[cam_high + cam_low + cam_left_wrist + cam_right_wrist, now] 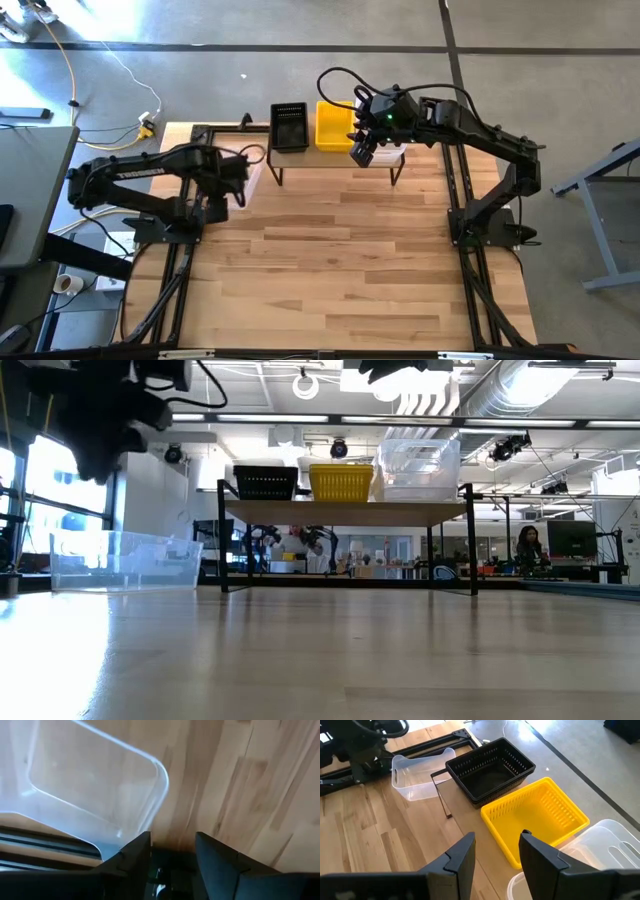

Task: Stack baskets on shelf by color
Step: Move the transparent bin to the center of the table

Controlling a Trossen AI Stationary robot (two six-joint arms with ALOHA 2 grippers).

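We judge the step in hand to be fetching the last clear basket (125, 560), lying on the tabletop (340, 260) left of the shelf (345, 512). The left gripper (172, 851), open, hovers beside its rim; we should straddle one wall squarely. The right gripper (496, 851), open, hangs over the shelf's yellow basket (535, 820) and clear stack (420, 468).

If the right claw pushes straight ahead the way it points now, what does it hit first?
Most likely the yellow basket on the shelf: it lies directly beyond the open right claw. The clear basket sits just beside that line; depth is uncertain.
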